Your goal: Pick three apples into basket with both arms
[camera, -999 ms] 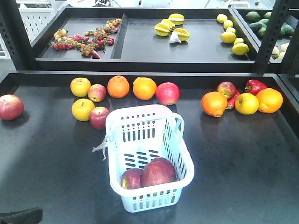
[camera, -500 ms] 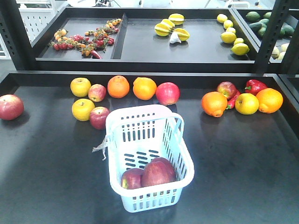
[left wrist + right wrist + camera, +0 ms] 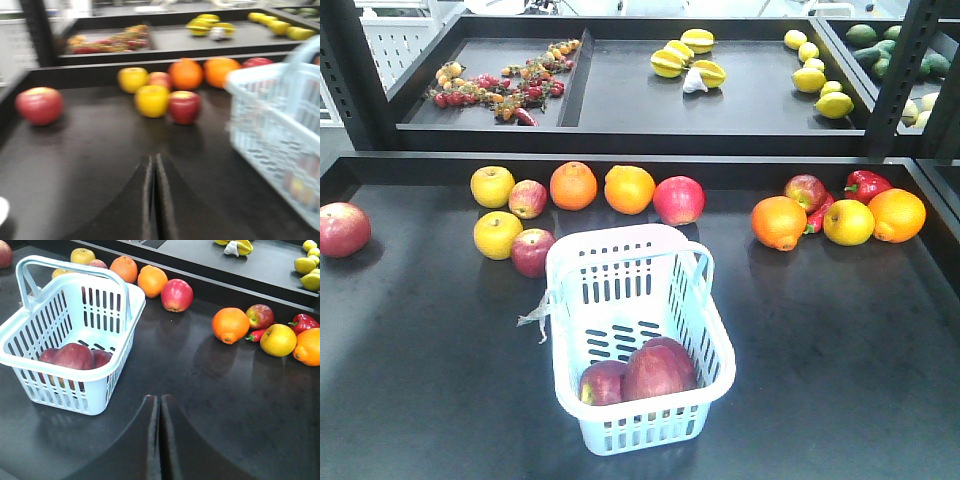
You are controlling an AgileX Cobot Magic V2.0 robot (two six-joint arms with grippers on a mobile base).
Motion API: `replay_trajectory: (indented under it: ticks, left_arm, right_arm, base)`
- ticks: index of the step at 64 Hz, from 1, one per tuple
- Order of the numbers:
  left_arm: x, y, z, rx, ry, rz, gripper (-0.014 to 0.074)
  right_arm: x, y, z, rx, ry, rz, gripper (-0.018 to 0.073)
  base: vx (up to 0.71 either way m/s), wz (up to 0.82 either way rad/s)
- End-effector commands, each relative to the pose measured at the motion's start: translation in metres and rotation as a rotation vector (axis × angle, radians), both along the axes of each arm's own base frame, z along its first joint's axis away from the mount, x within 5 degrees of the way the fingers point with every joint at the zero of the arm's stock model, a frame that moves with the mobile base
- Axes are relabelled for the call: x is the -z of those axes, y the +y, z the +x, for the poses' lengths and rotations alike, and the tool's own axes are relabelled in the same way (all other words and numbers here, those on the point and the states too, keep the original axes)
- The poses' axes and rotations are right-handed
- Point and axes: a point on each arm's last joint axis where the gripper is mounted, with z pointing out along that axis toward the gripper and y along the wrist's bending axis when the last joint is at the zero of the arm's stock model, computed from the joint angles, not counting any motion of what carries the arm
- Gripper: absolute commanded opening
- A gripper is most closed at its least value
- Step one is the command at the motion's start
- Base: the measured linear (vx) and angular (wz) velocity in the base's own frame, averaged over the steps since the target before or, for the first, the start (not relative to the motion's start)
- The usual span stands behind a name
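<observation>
- Your left gripper (image 3: 153,200) sits low over the dark table (image 3: 840,380). Its fingers are pressed together on nothing. The wrist view is blurred.
- Your right gripper (image 3: 160,440) matches it, with fingers together and empty, just right of the basket (image 3: 620,285).
- What changed: a second ago a black piece of arm showed at the lower left corner of the front view. It is gone now, and neither arm shows there. Nothing else has shifted.
- The basket stands upright at the table's near middle. From the front you count two dark red apples (image 3: 74,356) inside. The right wrist view shows a third tucked beside them.
- Three apples inside and both arms pulled back suggest the task is done, or nearly so.
- Beyond the basket, loose on the table, you can count:
  - five red apples, one of them (image 3: 342,228) alone at far left
  - three yellow apples
  - four oranges
  - one red bell pepper (image 3: 865,185) at far right
- Farthest back, the upper shelf (image 3: 620,100) holds small mixed fruit. It is too far off to count with confidence.
</observation>
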Motion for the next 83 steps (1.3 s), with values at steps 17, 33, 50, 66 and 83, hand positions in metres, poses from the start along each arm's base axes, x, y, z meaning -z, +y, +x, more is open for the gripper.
replay_trajectory:
  ticks: [17,33,50,66,83]
  left_arm:
    - [-0.011,0.009,0.002,-0.161,-0.200,-0.020,-0.0006]
    - [-0.013,0.010,0.001,-0.187,-0.218,-0.048,-0.0006]
    - [-0.013,0.010,0.001,-0.188,-0.219,-0.104,-0.0006]
    - [-0.013,0.010,0.001,-0.188,-0.218,-0.103,-0.0006]
    - [-0.013,0.010,0.001,-0.188,-0.218,-0.103,-0.0006]
  right_arm:
    - [-0.014,0.000,0.003,0.002,-0.086,0.020,-0.0001]
    - [-0.014,0.000,0.003,0.002,-0.086,0.020,-0.0001]
    - [-0.014,0.000,0.003,0.002,-0.086,0.020,-0.0001]
    - [-0.014,0.000,0.003,0.002,-0.086,0.020,-0.0001]
    - [-0.014,0.000,0.003,0.002,-0.086,0.020,-0.0001]
  base:
    - [0.00,0.00]
    - [0.00,0.00]
    - [0.00,0.00]
    - [0.00,0.00]
    - [0.00,0.00]
